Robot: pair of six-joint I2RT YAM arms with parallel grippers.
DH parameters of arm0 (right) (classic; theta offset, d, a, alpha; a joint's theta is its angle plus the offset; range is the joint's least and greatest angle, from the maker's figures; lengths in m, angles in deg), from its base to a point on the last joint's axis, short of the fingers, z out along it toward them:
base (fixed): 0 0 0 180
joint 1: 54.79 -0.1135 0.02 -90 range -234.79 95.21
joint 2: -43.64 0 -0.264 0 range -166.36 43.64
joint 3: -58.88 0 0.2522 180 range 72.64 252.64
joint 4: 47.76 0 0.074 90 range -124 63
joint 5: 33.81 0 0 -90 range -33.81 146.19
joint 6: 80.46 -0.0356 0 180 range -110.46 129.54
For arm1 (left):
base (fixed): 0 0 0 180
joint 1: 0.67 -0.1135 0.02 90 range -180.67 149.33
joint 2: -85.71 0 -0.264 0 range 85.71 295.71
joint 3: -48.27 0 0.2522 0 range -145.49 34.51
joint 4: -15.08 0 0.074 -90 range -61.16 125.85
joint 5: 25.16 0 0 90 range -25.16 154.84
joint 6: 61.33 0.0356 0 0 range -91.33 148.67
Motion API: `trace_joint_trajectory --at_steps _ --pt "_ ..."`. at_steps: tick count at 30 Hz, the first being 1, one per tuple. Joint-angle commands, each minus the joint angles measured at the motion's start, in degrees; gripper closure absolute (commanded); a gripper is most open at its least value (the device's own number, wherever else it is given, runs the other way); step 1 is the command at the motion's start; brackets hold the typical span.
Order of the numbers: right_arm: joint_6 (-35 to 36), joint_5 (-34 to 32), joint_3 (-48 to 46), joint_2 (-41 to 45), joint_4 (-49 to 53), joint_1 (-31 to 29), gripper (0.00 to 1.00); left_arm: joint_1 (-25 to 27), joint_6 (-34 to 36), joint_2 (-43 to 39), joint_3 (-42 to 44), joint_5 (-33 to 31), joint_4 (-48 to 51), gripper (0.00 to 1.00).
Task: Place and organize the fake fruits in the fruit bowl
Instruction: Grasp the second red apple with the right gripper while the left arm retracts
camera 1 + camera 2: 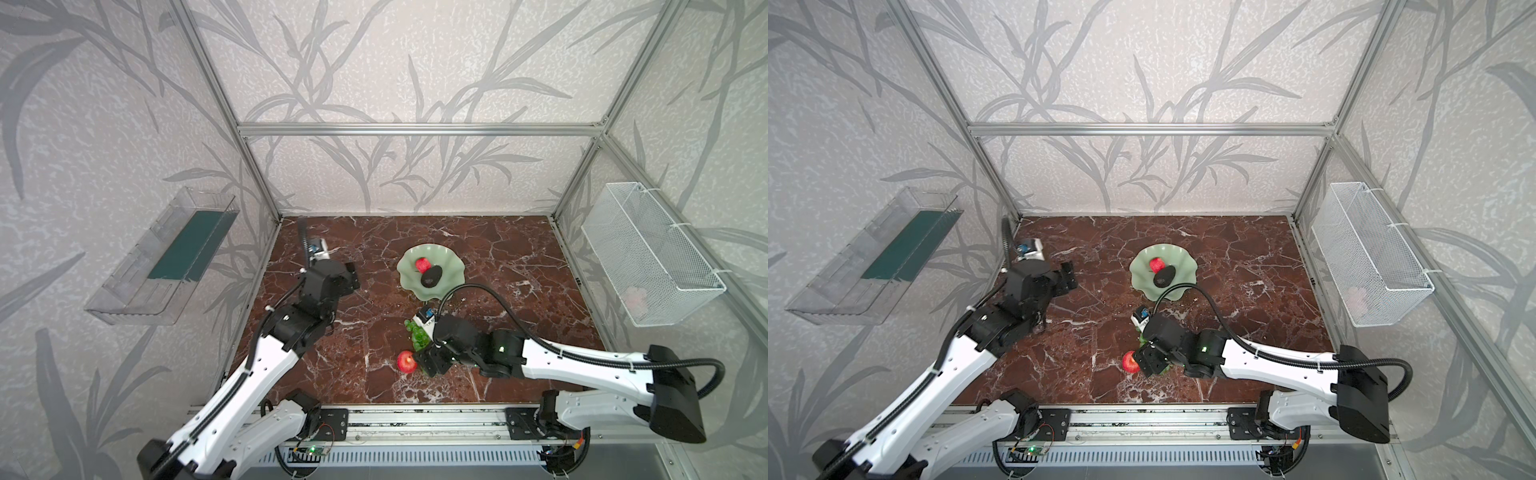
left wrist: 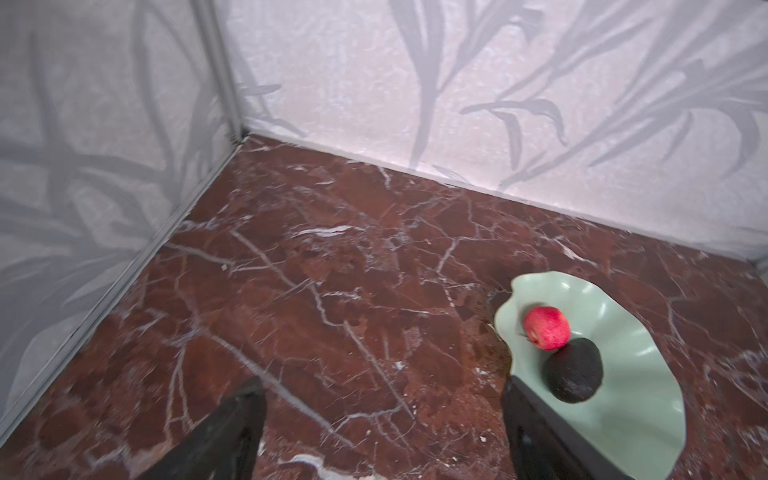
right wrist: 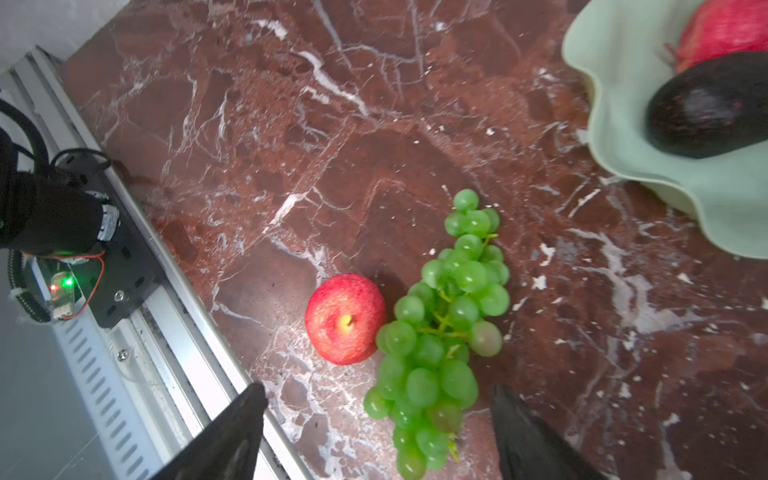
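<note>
The pale green fruit bowl [image 1: 405, 270] [image 2: 648, 374] holds a red apple [image 1: 423, 264] [image 2: 546, 327] and the dark avocado [image 1: 431, 277] [image 2: 572, 370], which touch. Another red apple [image 1: 406, 361] [image 3: 345, 319] lies on the marble against the green grapes [image 1: 417, 334] [image 3: 440, 332], near the front. My right gripper [image 1: 430, 365] [image 3: 377, 388] hangs open over the stem end of the grapes, its fingers on either side and clear of them. Left of the bowl, my left gripper [image 1: 353, 275] [image 2: 381, 380] is open with nothing between its fingers.
A clear plastic tray [image 1: 162, 257] hangs on the left wall and a white wire basket [image 1: 652, 253] on the right wall. An aluminium rail [image 1: 415, 424] runs along the front edge. The right arm's cable [image 1: 498, 297] arcs over the bowl's near rim.
</note>
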Motion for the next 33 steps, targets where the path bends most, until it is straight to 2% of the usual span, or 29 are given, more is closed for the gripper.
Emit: trace_joint_trajectory --at_steps 1,4,10,15,33 --pt "-2.9 -0.3 2.8 -3.3 1.1 -2.9 0.17 -2.1 -4.7 -6.2 4.0 -1.5 1.3 0.09" --pt "-4.1 0.9 5.2 -7.6 1.6 -4.7 0.19 -2.9 -5.3 -9.2 5.8 -1.5 2.5 0.09" --pt "-3.3 0.1 11.7 -15.7 7.9 -5.2 0.22 -3.3 -5.2 -8.4 5.9 -0.2 3.2 0.08" --pt "-2.8 -0.5 13.3 -18.8 10.1 -5.2 0.27 -3.5 -4.4 -7.8 5.4 -0.4 4.0 0.08" --pt "-2.6 0.8 16.7 -28.2 7.2 -5.1 0.31 -4.2 -3.6 -8.8 5.8 -1.0 5.0 0.08"
